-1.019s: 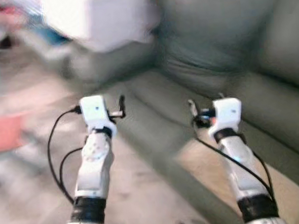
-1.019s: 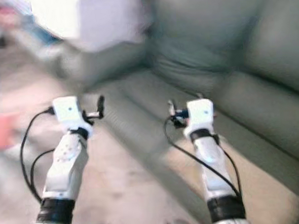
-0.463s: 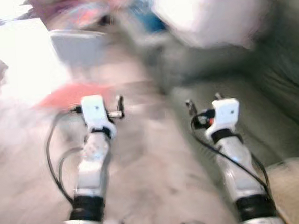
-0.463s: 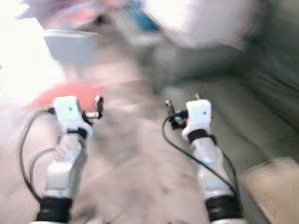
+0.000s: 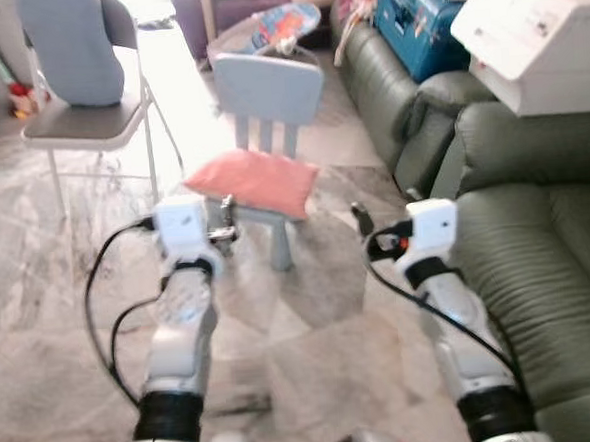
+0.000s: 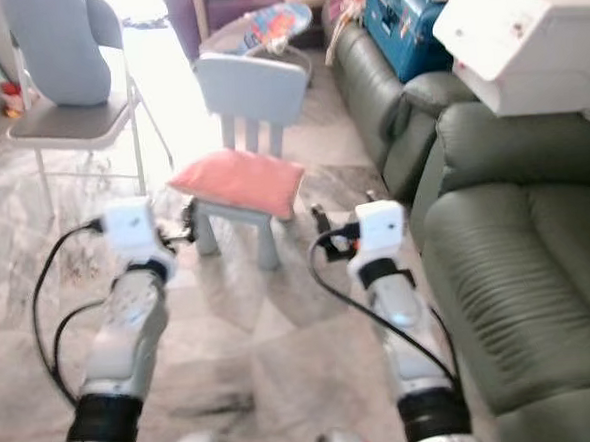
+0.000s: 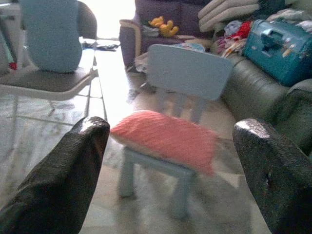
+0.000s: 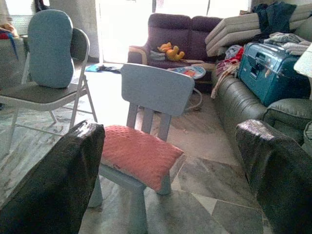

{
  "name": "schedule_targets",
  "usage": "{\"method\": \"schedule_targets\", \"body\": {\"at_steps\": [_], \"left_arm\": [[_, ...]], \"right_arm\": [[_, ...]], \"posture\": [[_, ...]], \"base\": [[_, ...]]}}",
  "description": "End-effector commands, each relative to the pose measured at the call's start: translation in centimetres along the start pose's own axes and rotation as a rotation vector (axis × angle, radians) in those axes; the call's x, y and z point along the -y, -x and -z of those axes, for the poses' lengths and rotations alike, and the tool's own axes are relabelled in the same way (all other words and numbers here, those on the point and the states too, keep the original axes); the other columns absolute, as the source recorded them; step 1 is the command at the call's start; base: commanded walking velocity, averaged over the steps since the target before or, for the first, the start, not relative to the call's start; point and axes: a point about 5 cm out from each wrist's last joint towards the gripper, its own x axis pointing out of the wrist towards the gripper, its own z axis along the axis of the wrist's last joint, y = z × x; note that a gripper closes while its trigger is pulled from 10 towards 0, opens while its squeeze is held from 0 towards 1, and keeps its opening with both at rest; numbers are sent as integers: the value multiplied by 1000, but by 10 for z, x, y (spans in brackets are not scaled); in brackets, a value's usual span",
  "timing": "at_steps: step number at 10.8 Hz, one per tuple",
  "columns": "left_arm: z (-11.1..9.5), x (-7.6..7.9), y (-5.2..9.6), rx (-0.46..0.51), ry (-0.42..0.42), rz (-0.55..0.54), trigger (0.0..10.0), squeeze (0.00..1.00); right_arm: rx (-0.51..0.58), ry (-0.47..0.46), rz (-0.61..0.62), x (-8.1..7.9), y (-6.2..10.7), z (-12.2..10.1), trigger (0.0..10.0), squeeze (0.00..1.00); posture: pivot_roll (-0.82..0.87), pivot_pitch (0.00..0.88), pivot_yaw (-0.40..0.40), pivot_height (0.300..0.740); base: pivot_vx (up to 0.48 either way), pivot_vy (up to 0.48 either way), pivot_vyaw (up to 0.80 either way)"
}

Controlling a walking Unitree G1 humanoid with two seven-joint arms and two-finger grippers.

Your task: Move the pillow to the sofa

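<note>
A pink pillow lies on the seat of a small pale blue child's chair, straight ahead of me on the marble floor. The green sofa runs along my right side. Both arms are raised in front of me, short of the chair. My left gripper is open and empty, level with the pillow's near left corner. My right gripper is open and empty too, to the right of the chair, near the sofa's front. In both wrist views the pillow shows between the spread fingers.
A folding chair with a blue cushion stands at the far left. A white box rests on the sofa's arm, with a blue suitcase behind it. A baby bouncer and a purple sofa are farther back.
The whole view has swung left, from the green sofa's seat to the chair with the pillow, and has sharpened. Both arms hold the same raised pose.
</note>
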Motion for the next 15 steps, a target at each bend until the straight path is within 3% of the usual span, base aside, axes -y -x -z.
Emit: {"method": "schedule_targets", "body": {"at_steps": [1,3,4,5,6,8,10,13,15], "left_arm": [[4,-10,1,-17,-21,-38,10000,0],[3,-9,3,9,-33,-30,10000,0],[0,-7,3,36,-39,-24,10000,0],[-1,-5,3,46,-40,2,10000,0],[1,-6,5,43,-54,26,10000,0],[10,-15,8,1,-79,-4,10000,0],[14,-14,9,-23,-68,12,10000,0],[14,-10,8,-21,-61,24,10000,0],[17,-9,8,-29,-60,22,10000,0]], "right_arm": [[-7,-10,-20,-5,-2,0,10000,0],[-31,-30,-54,-14,-3,3,10000,0],[-34,-90,-87,-20,-3,3,10000,0],[-42,-34,-43,-17,-3,4,10000,0],[-48,81,25,-11,-2,7,10000,0],[-65,-6,-28,-13,6,12,10000,0],[-65,-35,-7,-14,6,12,10000,0],[-52,7,-1,-2,6,8,10000,0],[-53,15,-13,-4,7,9,10000,0]], "posture": [[-26,66,-35,740],[-24,63,-31,740],[-22,61,-30,740],[-19,62,-30,740],[-18,62,-30,740],[-16,63,-28,740],[-23,62,-23,740],[-35,66,-25,740],[-35,68,-28,740]], "base": [[0,480,0],[0,240,0],[0,0,0],[0,0,0],[0,0,0],[0,0,0],[313,0,0],[415,0,0],[424,0,0]]}}
